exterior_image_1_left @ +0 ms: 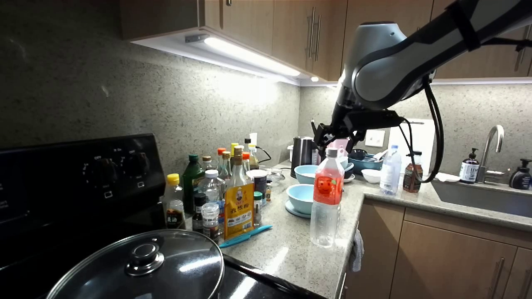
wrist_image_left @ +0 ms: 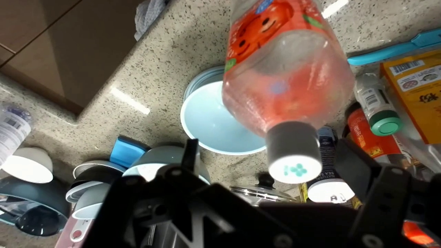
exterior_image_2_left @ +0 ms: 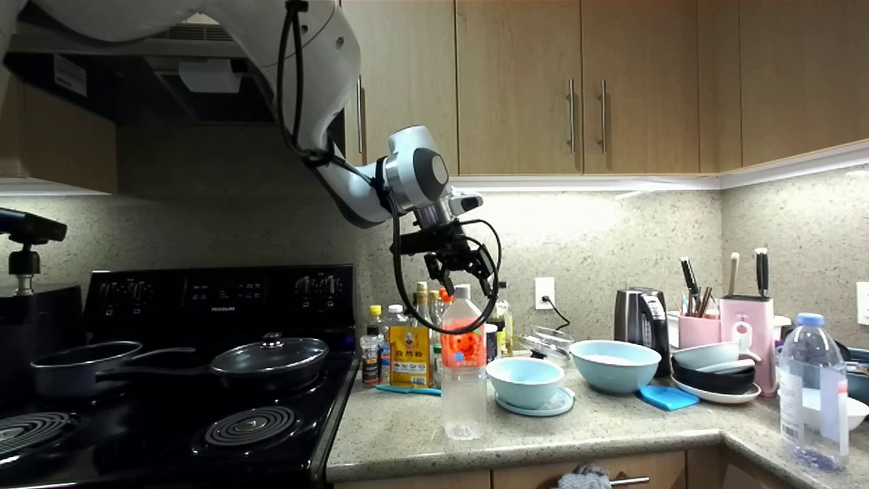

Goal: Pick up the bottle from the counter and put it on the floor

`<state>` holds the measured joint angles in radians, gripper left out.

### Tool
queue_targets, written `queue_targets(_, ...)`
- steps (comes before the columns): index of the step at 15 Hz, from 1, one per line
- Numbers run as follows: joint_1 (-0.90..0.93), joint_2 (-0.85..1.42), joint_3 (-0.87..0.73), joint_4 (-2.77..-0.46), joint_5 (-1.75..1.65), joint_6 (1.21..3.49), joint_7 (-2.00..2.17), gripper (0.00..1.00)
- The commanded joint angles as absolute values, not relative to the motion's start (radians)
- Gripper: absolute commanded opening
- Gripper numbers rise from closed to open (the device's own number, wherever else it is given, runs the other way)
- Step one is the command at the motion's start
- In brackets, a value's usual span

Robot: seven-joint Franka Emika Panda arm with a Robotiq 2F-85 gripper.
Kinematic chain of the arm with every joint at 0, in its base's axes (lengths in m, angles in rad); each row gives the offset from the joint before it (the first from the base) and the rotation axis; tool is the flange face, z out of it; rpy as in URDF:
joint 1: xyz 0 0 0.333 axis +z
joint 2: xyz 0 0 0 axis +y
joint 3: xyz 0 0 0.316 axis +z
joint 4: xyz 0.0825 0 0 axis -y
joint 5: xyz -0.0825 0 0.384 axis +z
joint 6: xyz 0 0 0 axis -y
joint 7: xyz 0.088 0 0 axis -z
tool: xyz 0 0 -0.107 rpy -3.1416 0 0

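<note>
Speckled grey stone lines the wall [exterior_image_1_left: 232,95] and tops the counter [exterior_image_2_left: 394,428], lit from under wooden cabinets [exterior_image_2_left: 516,88]. On that counter, near its front edge, the clear bottle [exterior_image_1_left: 325,220] with a red-orange label [exterior_image_1_left: 328,189] stands upright, just beside a pale blue bowl [exterior_image_2_left: 523,390]. Near the bottle's top hangs the gripper [exterior_image_2_left: 468,288], its fingers [wrist_image_left: 355,163] spread well apart; in the wrist view the grey cap [wrist_image_left: 293,146] shows between them, with a gap on either side. Condiment bottles [exterior_image_1_left: 237,176] and a yellow packet [exterior_image_1_left: 239,214] crowd together toward the wall, beside the black stove [exterior_image_2_left: 156,441].
</note>
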<state>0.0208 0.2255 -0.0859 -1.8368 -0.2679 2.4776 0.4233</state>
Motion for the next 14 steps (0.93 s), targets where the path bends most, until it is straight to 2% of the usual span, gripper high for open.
queue_targets(1,0.024,0.236,-0.091,-1.834,-0.233,2.485,0.444,1.00)
queue_targets(8,-0.037,0.245,-0.009,-1.815,0.162,2.372,0.188,1.00)
queue_targets(9,-0.041,0.244,-0.005,-1.812,0.193,2.355,0.156,0.83)
queue_targets(10,-0.044,0.244,-0.003,-1.807,0.217,2.335,0.128,0.73)
queue_targets(13,-0.049,0.244,-0.004,-1.788,0.257,2.280,0.089,0.53)
queue_targets(14,-0.044,0.245,-0.013,-1.784,0.241,2.273,0.109,0.87)
